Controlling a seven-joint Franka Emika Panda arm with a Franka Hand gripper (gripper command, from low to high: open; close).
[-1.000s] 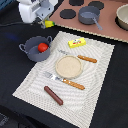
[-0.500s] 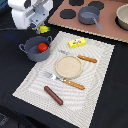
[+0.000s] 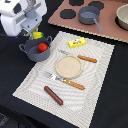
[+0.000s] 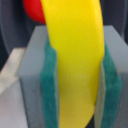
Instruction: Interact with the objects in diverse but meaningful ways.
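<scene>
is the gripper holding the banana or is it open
Holding it. In the wrist view the gripper has both green pads pressed against the yellow banana, above the grey two-handled pot.

tomato [image 3: 43, 47] in pot [image 3: 30, 52], sausage [image 3: 53, 95] on mat [image 3: 95, 85], packet [image 3: 77, 43] behind plate [image 3: 68, 66]

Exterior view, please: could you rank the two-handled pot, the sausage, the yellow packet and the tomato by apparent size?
1. two-handled pot
2. sausage
3. yellow packet
4. tomato
The packet and tomato look close, so their order is unsure.
</scene>
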